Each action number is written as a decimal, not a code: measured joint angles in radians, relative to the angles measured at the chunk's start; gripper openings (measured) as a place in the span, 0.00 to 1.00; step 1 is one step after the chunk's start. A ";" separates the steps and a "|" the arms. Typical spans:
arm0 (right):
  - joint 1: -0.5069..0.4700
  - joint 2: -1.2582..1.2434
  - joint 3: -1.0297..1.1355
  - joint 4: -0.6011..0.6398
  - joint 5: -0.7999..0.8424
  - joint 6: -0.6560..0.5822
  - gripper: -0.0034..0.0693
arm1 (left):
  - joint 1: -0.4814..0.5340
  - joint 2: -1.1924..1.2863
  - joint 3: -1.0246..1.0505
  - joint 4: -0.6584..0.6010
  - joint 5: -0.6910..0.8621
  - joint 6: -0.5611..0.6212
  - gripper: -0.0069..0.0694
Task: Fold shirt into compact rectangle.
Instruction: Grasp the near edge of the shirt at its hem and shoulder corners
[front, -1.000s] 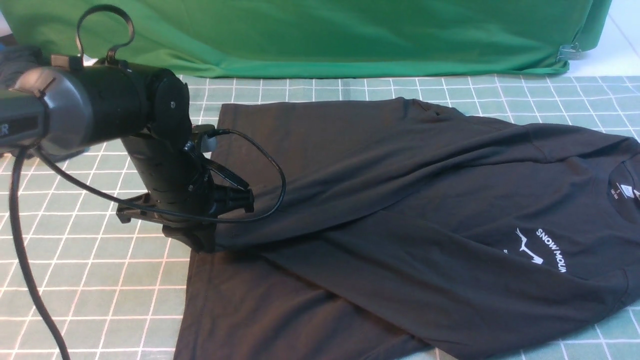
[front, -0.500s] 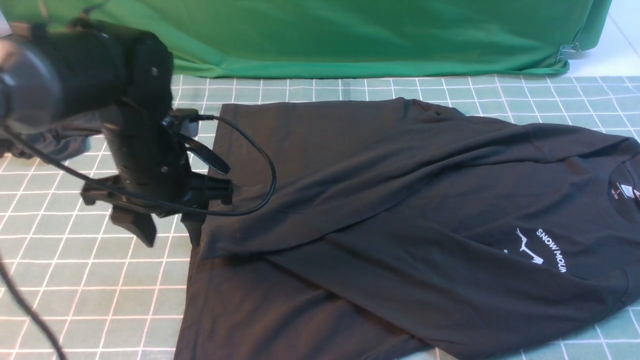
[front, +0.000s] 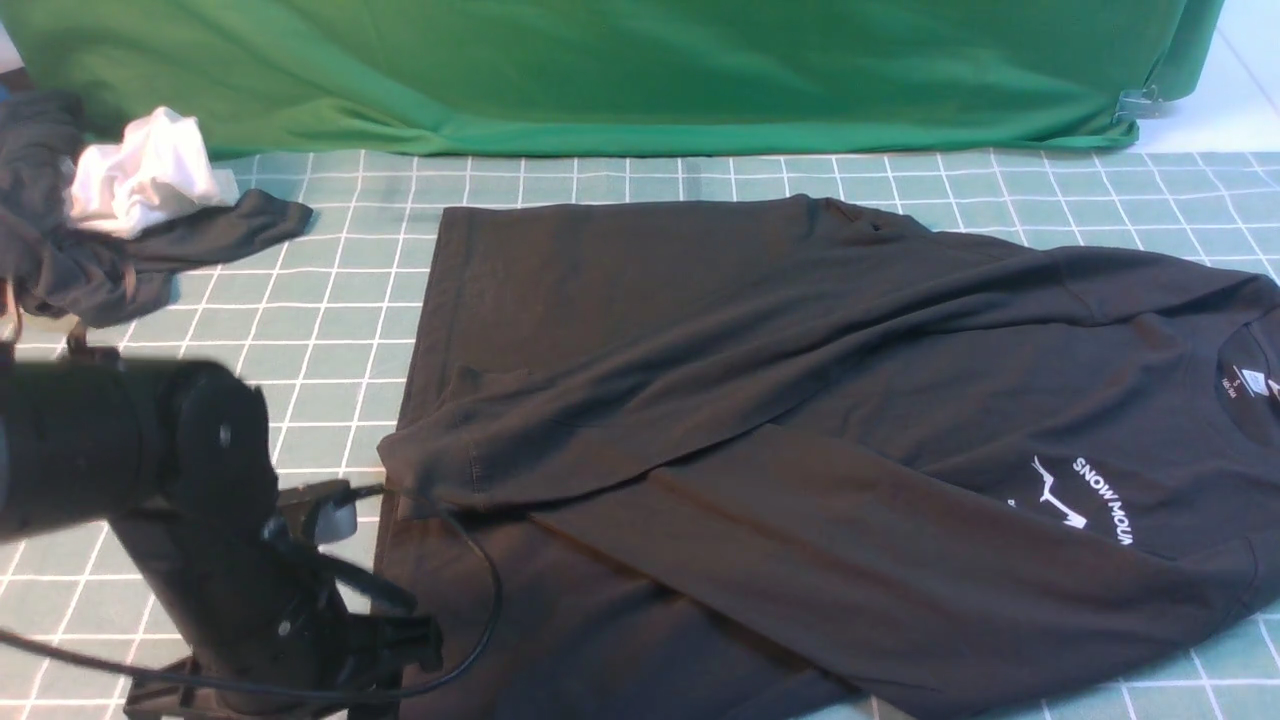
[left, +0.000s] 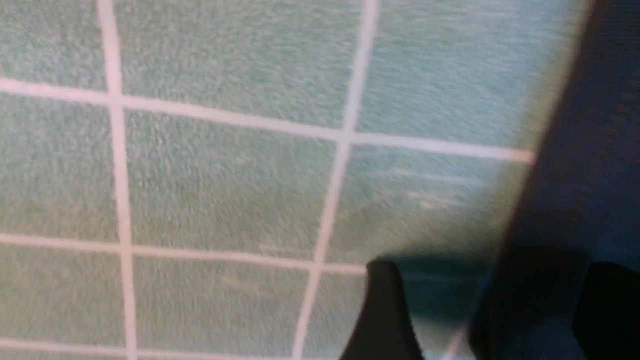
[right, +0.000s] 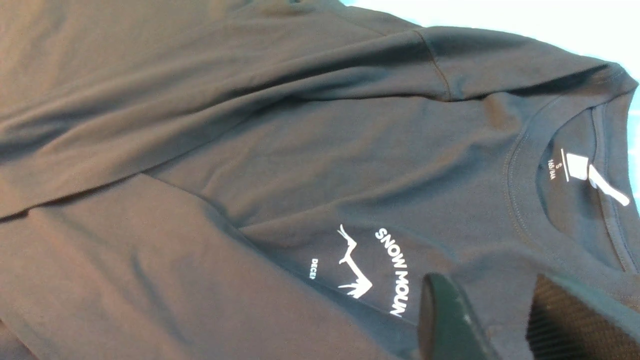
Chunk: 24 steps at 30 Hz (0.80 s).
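Observation:
The black shirt lies flat on the checked tablecloth, collar to the right, white "SNOW MOUN" print showing. One sleeve lies folded across the body, its cuff near the hem. My left arm is at the near left corner, beside the shirt's hem. In the left wrist view my left gripper is open over the shirt's edge and the tablecloth, holding nothing. My right gripper hovers open over the shirt, beside the print and below the collar label.
A dark grey garment bunched with a white cloth lies at the far left. A green backdrop cloth hangs along the table's far edge, with a metal clip at the right. Green checked tablecloth covers the table.
My left gripper has opened and let go of the sleeve cuff. The arm has drawn back toward the near left corner. The sleeve now rests across the shirt.

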 joint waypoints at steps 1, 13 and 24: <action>0.000 0.000 0.000 0.000 -0.002 0.000 0.37 | 0.000 -0.001 0.008 -0.001 -0.015 0.000 0.66; 0.000 0.000 0.000 0.000 -0.009 0.001 0.37 | 0.000 -0.001 0.001 -0.102 0.070 0.014 0.56; 0.000 0.000 0.000 0.000 -0.009 0.001 0.37 | 0.000 -0.001 0.016 -0.107 0.025 0.030 0.56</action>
